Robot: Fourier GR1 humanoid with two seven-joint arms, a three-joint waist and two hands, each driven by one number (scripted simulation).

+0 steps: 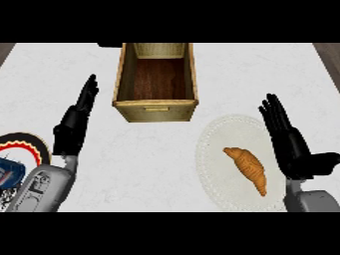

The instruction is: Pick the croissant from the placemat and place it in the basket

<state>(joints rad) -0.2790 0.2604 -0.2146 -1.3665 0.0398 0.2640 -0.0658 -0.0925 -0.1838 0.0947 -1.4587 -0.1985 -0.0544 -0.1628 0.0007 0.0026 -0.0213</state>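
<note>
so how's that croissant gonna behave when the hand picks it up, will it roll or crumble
The croissant lies flat on the placemat, long and tapered, so it probably won't roll. Its ridged, flaky-looking crust suggests it is light and may crush if squeezed.

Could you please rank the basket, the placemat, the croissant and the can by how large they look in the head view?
Largest to smallest:
1. basket
2. placemat, close to the basket, so that order is unsure
3. croissant
4. can, partly hidden behind the left forearm, so unsure against the croissant

Single head view, steeply down on counter, forearms entering from below
</note>
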